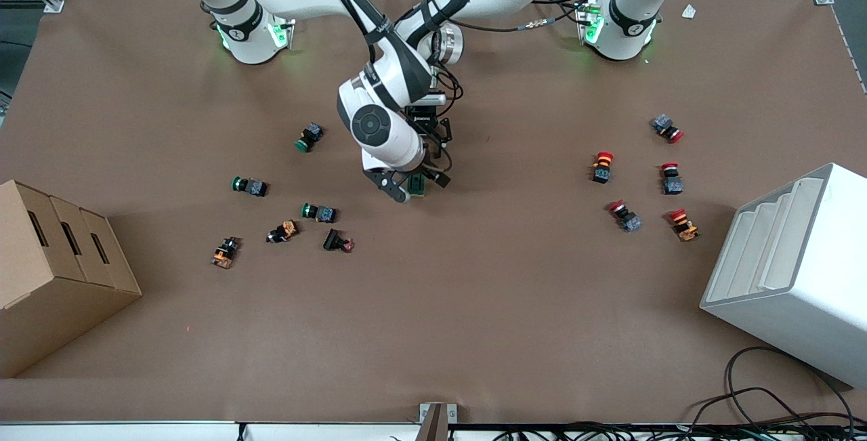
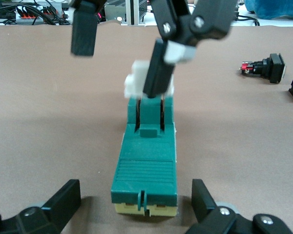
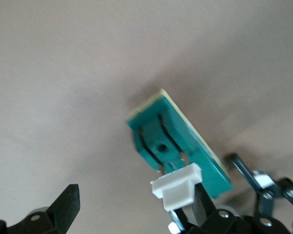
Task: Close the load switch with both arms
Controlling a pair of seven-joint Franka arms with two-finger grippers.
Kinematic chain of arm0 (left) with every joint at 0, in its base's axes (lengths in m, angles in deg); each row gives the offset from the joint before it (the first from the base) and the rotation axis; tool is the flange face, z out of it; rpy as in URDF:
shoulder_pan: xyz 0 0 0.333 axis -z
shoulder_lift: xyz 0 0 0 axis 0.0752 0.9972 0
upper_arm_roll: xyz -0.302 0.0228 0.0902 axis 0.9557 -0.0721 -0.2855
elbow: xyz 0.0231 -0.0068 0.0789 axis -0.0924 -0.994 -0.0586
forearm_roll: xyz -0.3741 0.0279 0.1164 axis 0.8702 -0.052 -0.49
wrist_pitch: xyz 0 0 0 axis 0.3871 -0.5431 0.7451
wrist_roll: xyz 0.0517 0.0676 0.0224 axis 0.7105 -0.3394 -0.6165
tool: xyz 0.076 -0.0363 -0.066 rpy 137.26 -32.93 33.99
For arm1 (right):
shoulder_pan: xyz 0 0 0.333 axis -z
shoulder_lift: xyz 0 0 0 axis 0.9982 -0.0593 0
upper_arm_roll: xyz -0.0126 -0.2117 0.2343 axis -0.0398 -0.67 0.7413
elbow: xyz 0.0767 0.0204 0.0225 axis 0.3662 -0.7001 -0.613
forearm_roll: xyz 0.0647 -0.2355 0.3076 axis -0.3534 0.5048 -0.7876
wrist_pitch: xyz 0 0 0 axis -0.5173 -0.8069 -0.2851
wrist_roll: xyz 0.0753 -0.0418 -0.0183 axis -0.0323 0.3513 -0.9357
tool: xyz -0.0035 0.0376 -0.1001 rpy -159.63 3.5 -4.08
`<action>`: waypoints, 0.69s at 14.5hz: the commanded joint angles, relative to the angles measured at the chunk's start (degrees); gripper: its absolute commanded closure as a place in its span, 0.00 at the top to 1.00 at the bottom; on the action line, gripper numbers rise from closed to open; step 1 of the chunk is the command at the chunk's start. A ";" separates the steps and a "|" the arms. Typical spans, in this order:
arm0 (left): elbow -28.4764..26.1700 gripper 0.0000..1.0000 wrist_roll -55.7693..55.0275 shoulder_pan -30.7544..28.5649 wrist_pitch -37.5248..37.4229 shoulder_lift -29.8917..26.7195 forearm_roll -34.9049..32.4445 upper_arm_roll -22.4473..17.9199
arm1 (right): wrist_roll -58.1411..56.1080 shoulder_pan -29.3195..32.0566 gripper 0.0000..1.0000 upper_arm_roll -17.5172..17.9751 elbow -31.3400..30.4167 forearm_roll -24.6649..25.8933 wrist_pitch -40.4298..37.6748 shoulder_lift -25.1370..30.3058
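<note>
The load switch is a dark green block with a cream base, lying flat in the middle of the table. My left gripper is open, with its fingers low on either side of one end of the block and a gap at each side. My right gripper is open at the other end. One of its fingers presses against the white lever, which stands up from the block, and the other finger hangs free. The right wrist view shows the lever touching that finger beside the green body.
Several green and orange push buttons lie toward the right arm's end, and several red ones toward the left arm's end. A cardboard box stands at the right arm's end and a white bin at the left arm's end.
</note>
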 commanded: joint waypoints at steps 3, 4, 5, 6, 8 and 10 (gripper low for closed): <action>0.83 1.00 -1.37 -0.10 1.24 2.38 -0.80 -0.34 | -0.85 0.91 1.00 0.44 3.90 -0.36 1.95 -3.00; 0.83 1.00 -1.37 -0.10 1.24 2.38 -0.80 -0.34 | -0.93 1.08 1.00 0.44 4.25 -0.27 1.95 -3.27; 0.83 1.00 -1.37 -0.10 1.24 2.38 -0.80 -0.34 | -1.02 1.43 1.00 0.44 4.78 -0.18 1.95 -3.53; 0.83 1.00 -1.46 -0.10 1.24 2.38 -0.80 -0.34 | -1.72 1.70 1.00 0.44 4.87 -0.27 1.95 -3.79; 0.83 1.00 -1.46 -0.10 1.24 2.29 -0.80 -0.34 | -3.13 2.22 1.00 0.44 4.87 -0.27 1.95 -4.15; 0.92 1.00 -1.46 -0.28 1.15 2.20 -0.80 -0.34 | -4.36 2.49 1.00 0.35 4.87 -0.27 2.03 -4.59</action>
